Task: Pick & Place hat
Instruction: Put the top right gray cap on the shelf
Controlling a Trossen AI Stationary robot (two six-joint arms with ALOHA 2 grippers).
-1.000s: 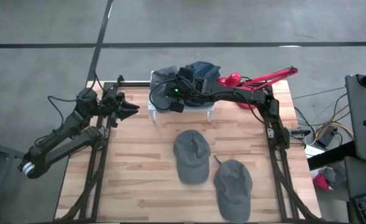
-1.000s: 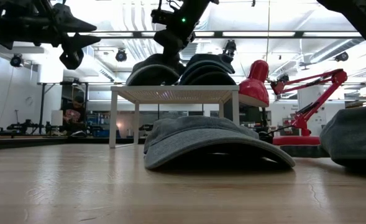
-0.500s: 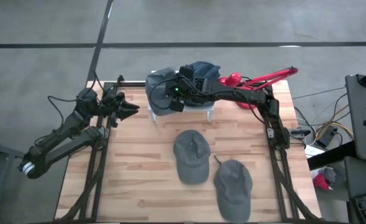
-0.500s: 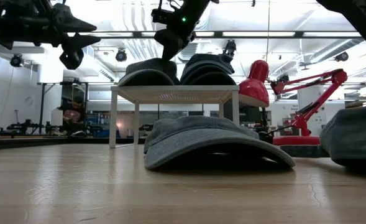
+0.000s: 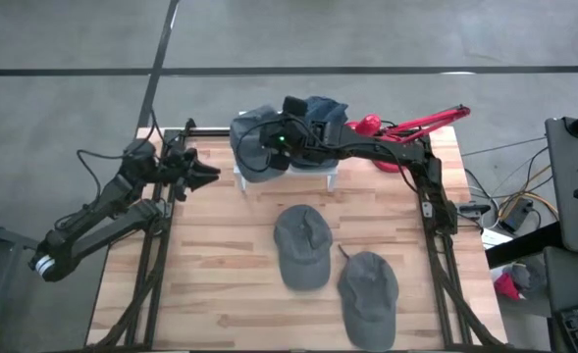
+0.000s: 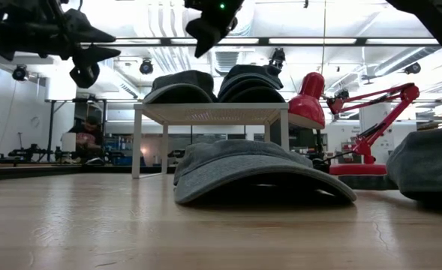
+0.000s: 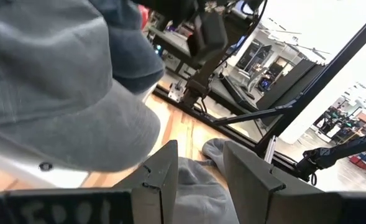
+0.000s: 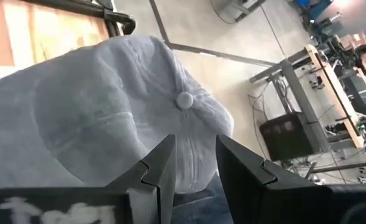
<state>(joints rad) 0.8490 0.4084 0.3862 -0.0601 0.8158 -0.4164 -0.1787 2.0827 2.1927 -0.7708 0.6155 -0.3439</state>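
A small white rack [image 5: 289, 169] stands at the table's far middle. On it rest a grey hat [image 5: 252, 127] and, to its right, a stack of dark blue hats [image 5: 325, 108]. My right gripper [image 6: 209, 26] hangs open just above the grey hat [image 6: 180, 85], clear of it; the right wrist view looks down on the hat's crown button [image 8: 183, 99] past the open gripper [image 8: 194, 163]. Two more grey hats lie crown up on the table: one in the middle [image 5: 301, 245], one nearer and to its right [image 5: 369, 291]. My left gripper [image 5: 207, 173] waits open, raised left of the rack.
A red desk lamp [image 5: 406, 123] stands right of the rack at the far right corner. The wooden table [image 5: 220, 275] is bare on its left and near-left parts. The left wrist view shows the grey hat's brim [image 7: 102, 134] reaching past the rack's edge.
The grey hat shifted a little toward the table's left and settled flatter on the rack. My right gripper then rose straight up off it, and the hat stayed on the rack.
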